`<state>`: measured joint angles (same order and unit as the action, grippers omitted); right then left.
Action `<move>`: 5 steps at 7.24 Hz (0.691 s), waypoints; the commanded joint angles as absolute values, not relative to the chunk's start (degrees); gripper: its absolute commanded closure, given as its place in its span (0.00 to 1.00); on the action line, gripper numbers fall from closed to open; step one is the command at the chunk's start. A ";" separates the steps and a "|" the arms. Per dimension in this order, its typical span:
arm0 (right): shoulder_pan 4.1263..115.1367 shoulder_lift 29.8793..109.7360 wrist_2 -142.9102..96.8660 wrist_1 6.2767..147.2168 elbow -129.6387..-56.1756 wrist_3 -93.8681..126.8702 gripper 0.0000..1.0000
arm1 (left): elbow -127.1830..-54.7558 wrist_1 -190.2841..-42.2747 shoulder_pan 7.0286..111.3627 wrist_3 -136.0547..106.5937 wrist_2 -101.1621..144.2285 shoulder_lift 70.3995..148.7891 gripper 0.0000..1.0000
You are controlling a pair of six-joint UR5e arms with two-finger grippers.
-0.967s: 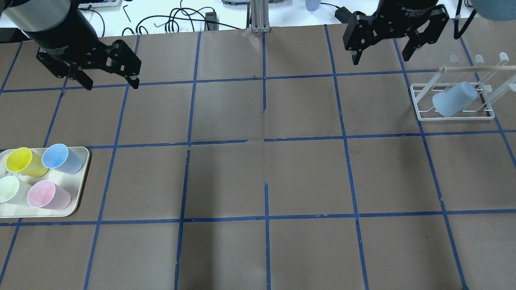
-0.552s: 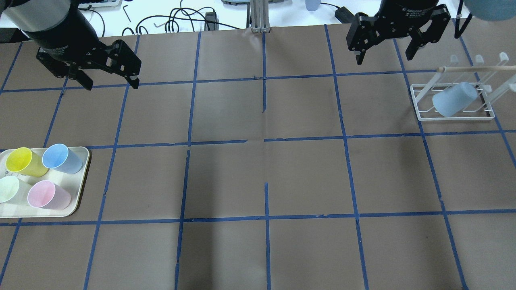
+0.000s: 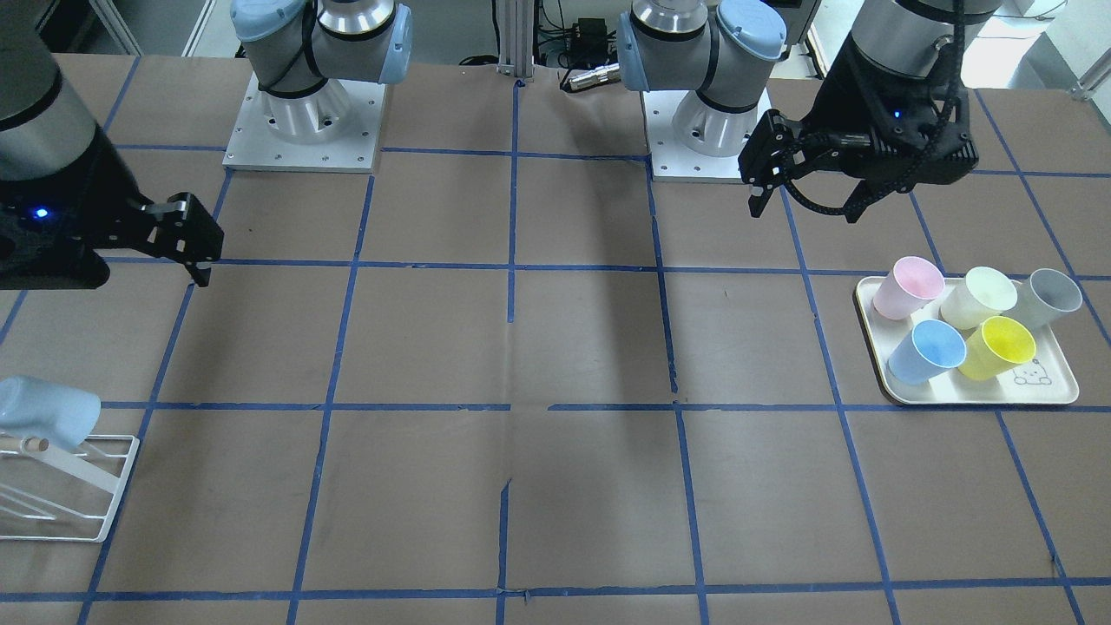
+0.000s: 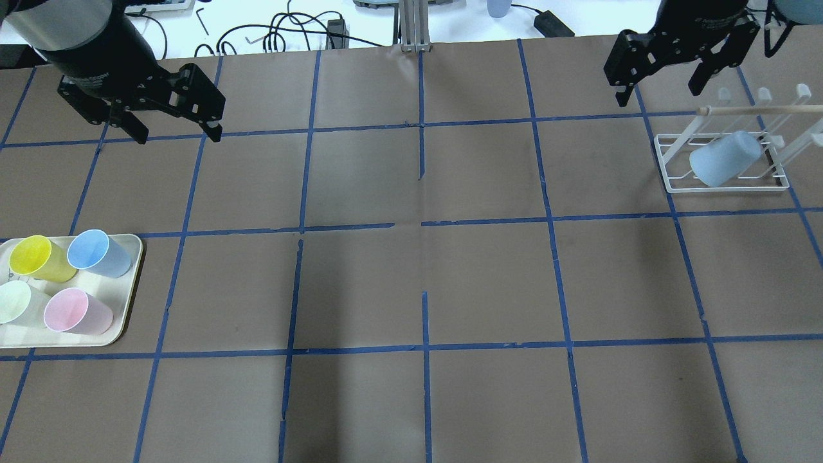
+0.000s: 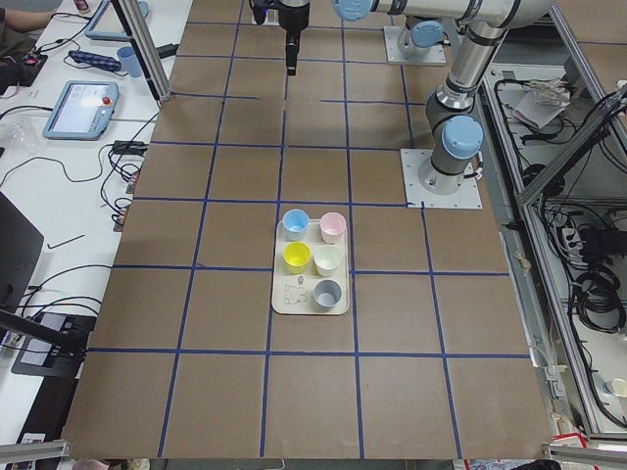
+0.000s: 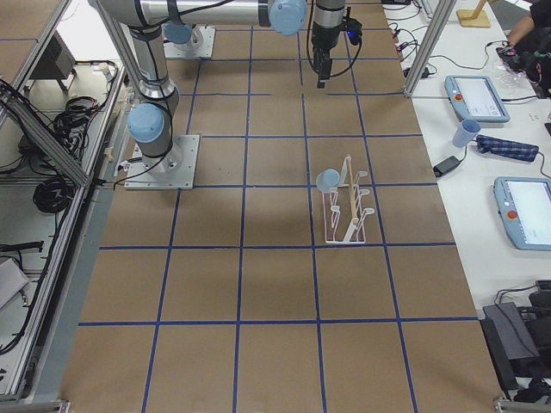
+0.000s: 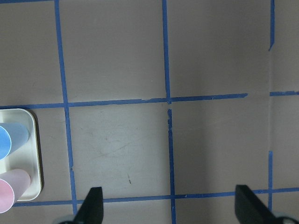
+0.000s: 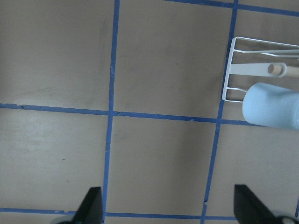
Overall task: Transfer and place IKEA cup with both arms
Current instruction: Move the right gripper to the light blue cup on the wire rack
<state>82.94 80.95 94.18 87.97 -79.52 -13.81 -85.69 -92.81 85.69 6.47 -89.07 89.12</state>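
Note:
The pale icy-blue IKEA cup (image 4: 725, 159) lies tilted on a peg of the white wire rack (image 4: 676, 186) at the table's right end. It also shows in the front view (image 3: 48, 415) and the right wrist view (image 8: 273, 105). My right gripper (image 4: 659, 96) is open and empty, above the table just left of the rack's far side. In its wrist view (image 8: 168, 205) the jaws stand wide apart over bare paper. My left gripper (image 4: 178, 136) is open and empty at the far left, well beyond the tray (image 4: 126, 321); its wrist view (image 7: 169, 207) shows the tray's corner.
The cream tray holds yellow (image 4: 32, 256), deeper blue (image 4: 90, 249), pale green (image 4: 13, 302) and pink (image 4: 67, 310) cups, plus a grey one (image 3: 1052, 293). A wooden dowel (image 4: 759, 109) juts from the rack. Brown paper with blue tape lines covers the table.
My right gripper has moved to the right, toward the rack, still open. The left arm, the cup on the rack and the tray have not moved.

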 commanded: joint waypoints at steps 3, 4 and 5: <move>73.14 79.01 93.87 91.20 -82.25 -41.85 0.00 | -85.69 -92.81 85.69 6.50 -89.03 89.12 0.00; 71.21 79.01 93.78 94.36 -84.35 -49.32 0.00 | -85.69 -92.81 85.69 6.50 -89.03 89.12 0.00; 69.19 78.93 93.78 97.44 -86.72 -56.18 0.00 | -85.69 -92.81 85.69 6.50 -89.03 89.12 0.00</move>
